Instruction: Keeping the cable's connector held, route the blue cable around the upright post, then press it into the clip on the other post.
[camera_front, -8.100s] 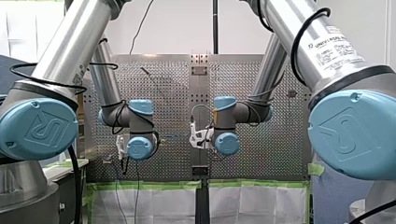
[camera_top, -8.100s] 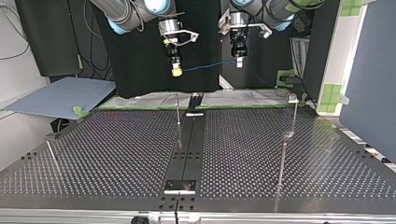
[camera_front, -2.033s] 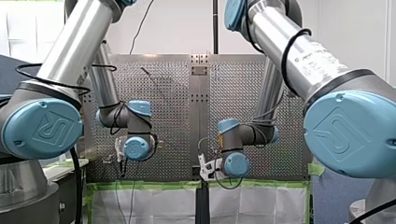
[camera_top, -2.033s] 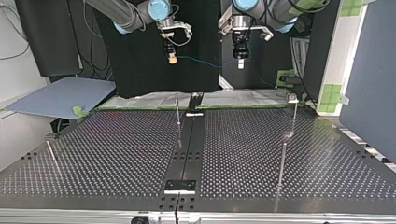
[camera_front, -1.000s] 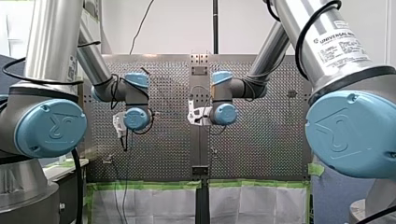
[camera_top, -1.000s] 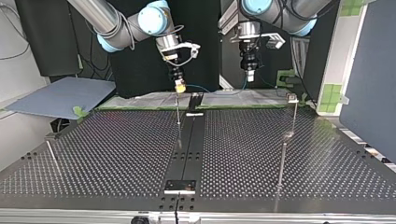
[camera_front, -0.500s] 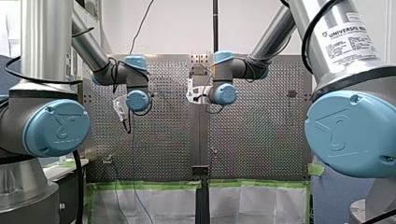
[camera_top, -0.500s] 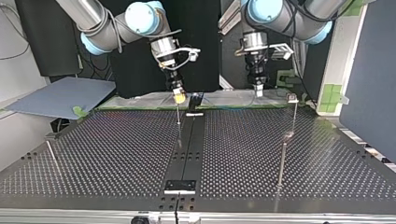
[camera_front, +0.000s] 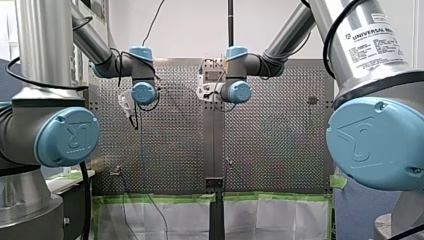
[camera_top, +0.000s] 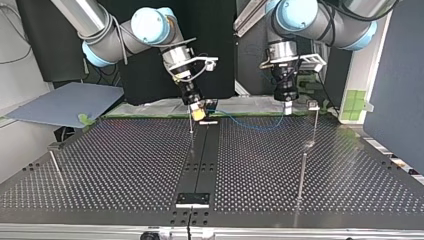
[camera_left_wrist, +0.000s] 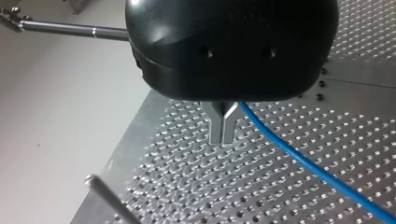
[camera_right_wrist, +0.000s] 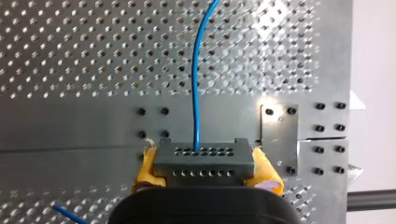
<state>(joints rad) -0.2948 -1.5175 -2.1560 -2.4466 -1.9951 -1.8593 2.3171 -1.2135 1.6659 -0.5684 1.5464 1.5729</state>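
**Step in hand (my reading):** bringing the blue cable (camera_top: 260, 128) to the upright post (camera_top: 190, 119) for the wrap. The clip is not yet reached.

**State.**
- My right hand (camera_top: 199, 113) is closed on the connector (camera_right_wrist: 204, 161), with yellow pads (camera_right_wrist: 266, 175) on either side of the grey block. It sits just beside the top of the upright post.
- My left hand (camera_top: 287, 107) has its metal fingers (camera_left_wrist: 217, 130) closed together, and the cable leaves right at them. I take the cable as pinched there. This hand is near the other post, the one bearing the clip (camera_top: 313, 105).
- Between the hands the cable hangs in a shallow arc over the far part of the surface (camera_top: 125, 165). As far as I can tell it is not wrapped on either post.

**To do it well.**
- Do not ease the pads on the connector.
- Carry the connector end past the upright post so the cable lies on its far side, then draw it against the post with little slack.
- Too much tension would likely drag the cable through the left fingers or cock the connector.
- Bring the span level with the clip's mouth before pressing.

**Views.**
- Top view: the whole span, both posts and both hands.
- Right wrist view only: how the connector sits between the pads, and the cable exiting one hole of the block.
- Left wrist view only: the finger closure.
- Front view: the wrists hide both hands.
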